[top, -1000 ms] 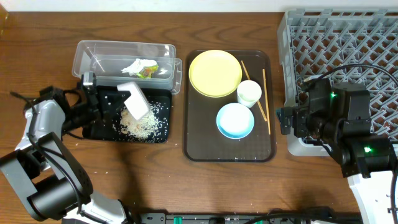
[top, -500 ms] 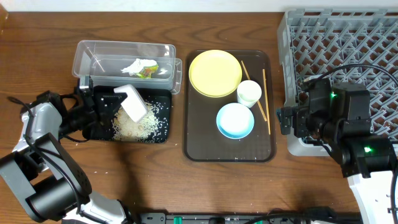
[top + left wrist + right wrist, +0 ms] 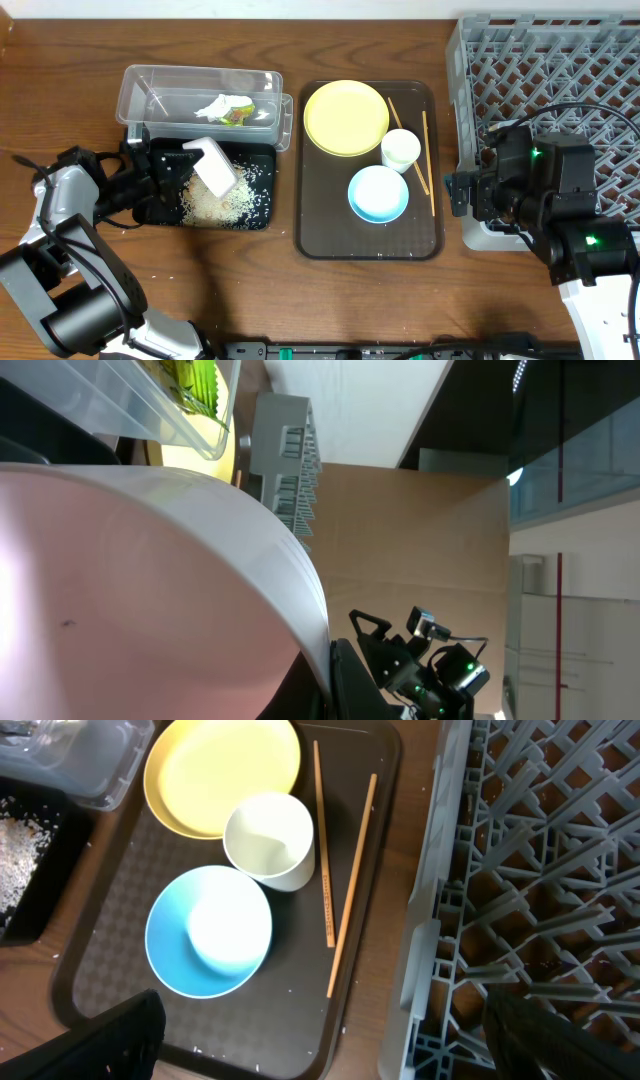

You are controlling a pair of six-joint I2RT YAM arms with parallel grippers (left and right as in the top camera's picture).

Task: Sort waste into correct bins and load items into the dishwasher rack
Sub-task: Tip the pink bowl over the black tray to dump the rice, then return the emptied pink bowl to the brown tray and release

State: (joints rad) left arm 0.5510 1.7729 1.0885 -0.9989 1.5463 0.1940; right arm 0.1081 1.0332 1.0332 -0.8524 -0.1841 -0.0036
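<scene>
My left gripper point(image 3: 168, 170) is shut on the rim of the white bowl point(image 3: 213, 165), holding it tilted over the shallow black tray point(image 3: 160, 212). The bowl fills the lower left of the left wrist view point(image 3: 150, 580). A heap of pale rice grains point(image 3: 215, 203) lies in the black tray. The crumpled white wrapper with green and orange scraps point(image 3: 228, 108) lies in the clear tub point(image 3: 180, 88). The yellow plate point(image 3: 345, 117), white cup point(image 3: 400, 150), light-blue bowl point(image 3: 378, 193) and chopsticks point(image 3: 427, 150) sit on the brown serving tray point(image 3: 330, 238). My right gripper point(image 3: 330, 1050) is open and empty by the grey rack's point(image 3: 560, 60) left front corner.
A few loose grains lie on the wooden table left of the black tray. The rack point(image 3: 520, 870) holds nothing in view. In the right wrist view the cup point(image 3: 268, 840) stands between the plate point(image 3: 210, 765) and the blue bowl point(image 3: 208, 932), with the chopsticks point(image 3: 350, 890) to their right.
My left gripper has drawn back a little to the left with the white bowl, and more of the rice heap shows on the black tray. The right arm has not moved.
</scene>
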